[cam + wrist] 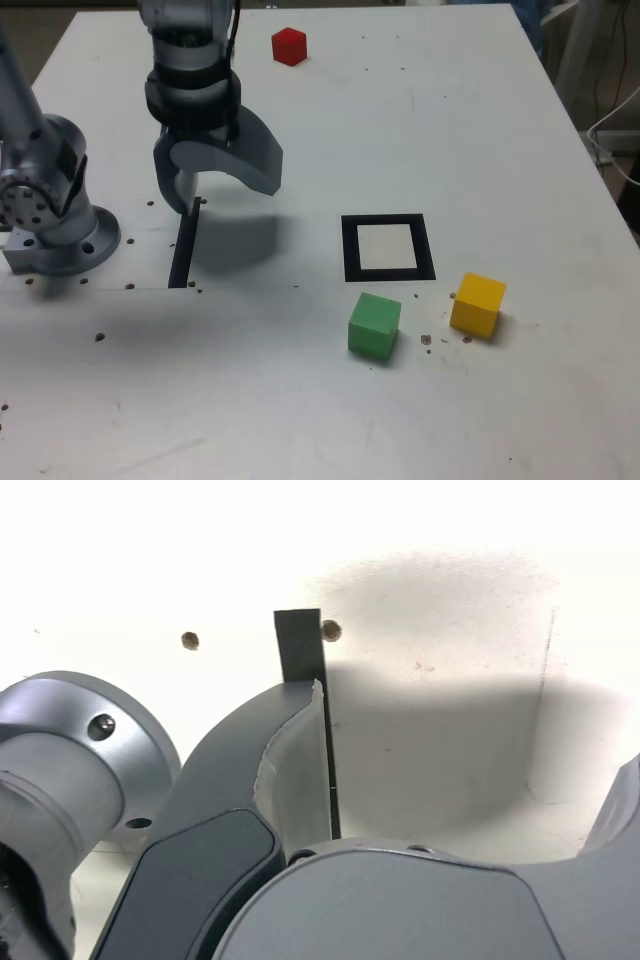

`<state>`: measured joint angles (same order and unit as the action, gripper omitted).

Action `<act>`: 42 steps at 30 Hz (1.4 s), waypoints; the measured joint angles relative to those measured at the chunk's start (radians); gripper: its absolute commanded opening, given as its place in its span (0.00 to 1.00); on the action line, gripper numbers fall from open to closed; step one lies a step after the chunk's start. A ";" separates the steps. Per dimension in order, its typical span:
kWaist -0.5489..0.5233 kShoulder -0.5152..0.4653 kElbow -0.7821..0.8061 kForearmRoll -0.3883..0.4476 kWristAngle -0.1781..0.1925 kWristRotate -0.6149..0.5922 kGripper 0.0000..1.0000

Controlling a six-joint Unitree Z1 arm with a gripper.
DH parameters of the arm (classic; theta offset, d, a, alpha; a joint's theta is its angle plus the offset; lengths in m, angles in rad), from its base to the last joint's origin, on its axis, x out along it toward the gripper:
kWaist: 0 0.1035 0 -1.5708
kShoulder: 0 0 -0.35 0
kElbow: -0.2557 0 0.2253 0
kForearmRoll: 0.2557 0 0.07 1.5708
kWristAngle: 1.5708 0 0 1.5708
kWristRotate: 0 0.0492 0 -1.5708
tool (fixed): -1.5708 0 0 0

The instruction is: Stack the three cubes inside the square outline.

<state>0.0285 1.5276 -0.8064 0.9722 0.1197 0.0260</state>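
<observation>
Exterior view shows the gripper (215, 190) empty, jaws apart, near the desk's (300, 420) base-side edge; reaching hastily could nudge the green cube (374, 325) beside the outline (387, 247).

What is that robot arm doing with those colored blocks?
Nothing is stacked yet. The gripper hangs open and empty above the black stripe, near the arm's base. The square outline has nothing in it. The green cube and yellow cube sit just in front of it, and the red cube sits far back on the table.
</observation>
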 measured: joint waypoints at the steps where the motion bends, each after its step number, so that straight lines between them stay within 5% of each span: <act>1: 0.000 -0.001 0.000 0.003 0.000 0.000 1.00; 14: 0.000 -0.003 -0.005 0.014 0.000 0.007 1.00; 21: 0.024 -0.008 -0.069 0.054 0.013 0.119 1.00; 32: 0.269 0.050 -0.332 0.219 0.009 0.368 1.00; 42: 0.507 0.184 -0.518 0.283 0.015 0.437 1.00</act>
<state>0.5356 1.7121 -1.3244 1.2556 0.1351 0.4626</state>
